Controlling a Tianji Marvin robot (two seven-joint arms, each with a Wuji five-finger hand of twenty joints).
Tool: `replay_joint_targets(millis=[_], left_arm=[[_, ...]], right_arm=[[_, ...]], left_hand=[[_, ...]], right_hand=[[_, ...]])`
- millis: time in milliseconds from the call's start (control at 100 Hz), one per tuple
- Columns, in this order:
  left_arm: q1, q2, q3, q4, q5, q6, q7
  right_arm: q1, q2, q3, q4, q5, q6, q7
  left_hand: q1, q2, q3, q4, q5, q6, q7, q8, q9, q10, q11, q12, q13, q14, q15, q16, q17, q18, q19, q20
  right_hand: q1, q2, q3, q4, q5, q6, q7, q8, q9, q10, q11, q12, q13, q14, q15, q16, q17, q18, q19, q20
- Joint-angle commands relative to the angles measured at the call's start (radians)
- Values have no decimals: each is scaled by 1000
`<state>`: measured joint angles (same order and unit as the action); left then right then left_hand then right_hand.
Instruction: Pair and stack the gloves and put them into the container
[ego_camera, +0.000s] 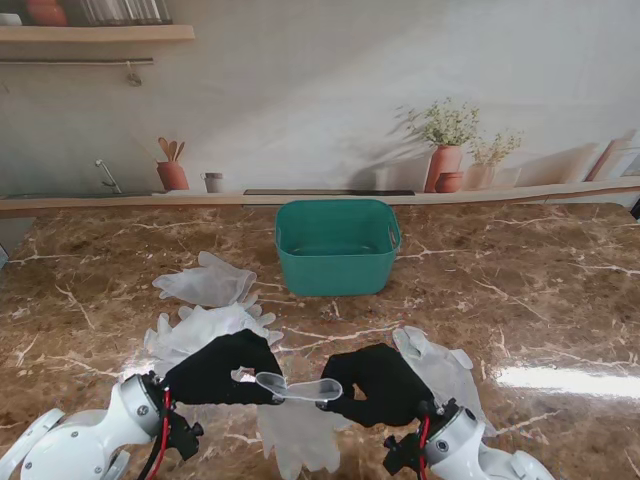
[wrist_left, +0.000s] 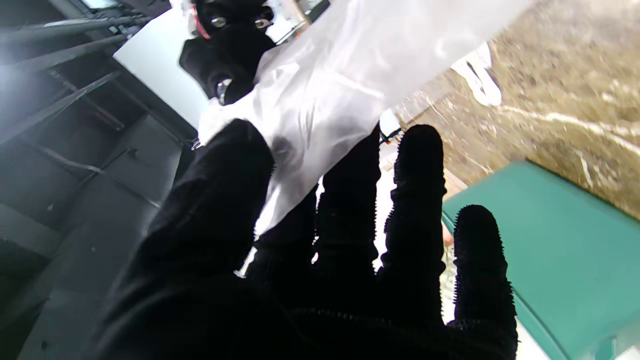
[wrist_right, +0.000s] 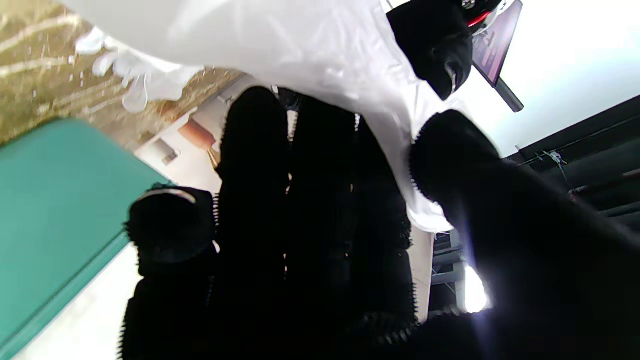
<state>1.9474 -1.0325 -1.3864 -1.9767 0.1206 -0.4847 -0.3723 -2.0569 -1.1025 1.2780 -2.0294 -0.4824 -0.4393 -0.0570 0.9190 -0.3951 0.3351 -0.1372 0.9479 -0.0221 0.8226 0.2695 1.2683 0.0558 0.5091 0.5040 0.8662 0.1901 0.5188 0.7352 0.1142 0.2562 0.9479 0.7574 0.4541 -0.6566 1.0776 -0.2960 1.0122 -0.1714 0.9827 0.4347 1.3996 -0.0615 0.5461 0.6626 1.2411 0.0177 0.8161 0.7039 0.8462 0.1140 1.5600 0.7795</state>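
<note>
Gripping glove cuff (ego_camera: 298, 388) edges, well above the table.

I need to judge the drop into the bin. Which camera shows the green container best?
The stand view: the whole green container shows there, rim and open inside, on the table beyond both hands. The left wrist view catches only a slanted green part; the right wrist view shows a blurred green part beside the fingers.

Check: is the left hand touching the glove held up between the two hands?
Touching. The left wrist view shows the left hand with thumb and fingers pinching the glove.
</note>
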Motion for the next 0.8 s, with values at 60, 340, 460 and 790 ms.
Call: replay_joint_targets(millis=[60, 340, 460, 790], left_arm=[[26, 10, -8, 10, -28, 40, -38], [-37, 6, 34, 103, -10, 127, -48], [-98, -3, 85, 158, 20, 170, -16], [-306, -47, 256, 316, 184, 254, 186]], right_arm=[[-9, 0, -28, 24, -8, 29, -3], [82, -2, -74, 136, 59, 119, 24], [153, -13, -103, 214, 61, 164, -7], [342, -36, -159, 391, 73, 253, -54]], left_hand=[[-26, 22, 50, 0, 7, 8, 26, 30, 78, -4, -11, -42, 57, -6, 23, -29, 19, -13, 58, 10], [-24, 27, 53, 2, -10, 10, 33, 45, 87, -17, -13, -60, 59, 0, 27, -36, 18, -4, 72, 6], [-19, 31, 47, 3, -19, -2, 30, 45, 74, -16, -15, -63, 44, -3, 24, -37, 7, 0, 73, 6], [-12, 27, 37, 15, -30, -48, 27, 58, 37, -6, 1, -51, 3, 10, 33, -24, -18, 3, 91, 27]], right_hand=[[-37, 20, 17, 9, 12, 3, 6, 15, 52, 12, 33, -9, 66, -4, 11, -10, 30, -3, 65, -27], [-33, 16, 15, 11, 4, 8, 0, 20, 49, 15, 51, -21, 67, -2, 13, -12, 30, -1, 74, -45], [-31, 9, 17, 9, -1, 2, -4, 5, 45, 15, 39, -36, 47, 0, 4, -15, -1, 0, 65, -53], [-29, 9, 19, 8, -14, -30, 20, 11, 42, 9, 36, -24, -5, -2, 43, 11, -61, -3, 63, -45]])
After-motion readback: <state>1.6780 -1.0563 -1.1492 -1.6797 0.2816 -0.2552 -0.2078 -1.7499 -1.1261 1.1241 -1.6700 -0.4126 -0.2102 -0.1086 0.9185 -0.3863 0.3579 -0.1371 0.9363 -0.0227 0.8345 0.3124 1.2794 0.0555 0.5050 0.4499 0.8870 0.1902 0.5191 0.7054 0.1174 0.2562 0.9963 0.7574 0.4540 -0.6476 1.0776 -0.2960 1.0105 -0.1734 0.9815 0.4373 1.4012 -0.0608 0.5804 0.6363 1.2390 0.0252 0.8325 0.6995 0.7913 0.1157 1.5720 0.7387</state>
